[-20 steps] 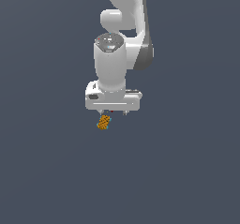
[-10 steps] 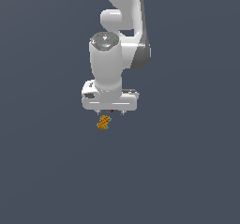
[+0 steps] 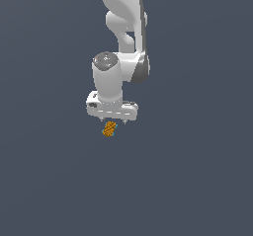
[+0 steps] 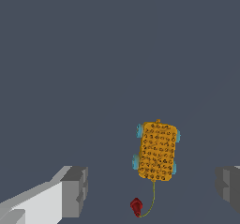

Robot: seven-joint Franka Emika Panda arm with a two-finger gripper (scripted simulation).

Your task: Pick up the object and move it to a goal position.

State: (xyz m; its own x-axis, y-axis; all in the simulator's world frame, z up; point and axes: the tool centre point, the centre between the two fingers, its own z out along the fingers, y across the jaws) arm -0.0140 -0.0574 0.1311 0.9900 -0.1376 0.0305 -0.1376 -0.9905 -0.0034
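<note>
Since a second ago the arm has shifted a bit toward the exterior view's left and its upper links have swung round, while the object (image 3: 109, 129) sits in the same spot, just below centre of the exterior frame. In the wrist view the object (image 4: 157, 151) is an orange checkered oblong with teal corners, trailing a thin cord to a small red piece (image 4: 136, 206). The gripper (image 3: 112, 122) hovers right above it, fingers (image 4: 75, 190) spread wide apart, nothing held. Looks like the approach step: next it needs to centre over the object, drop, and close.
</note>
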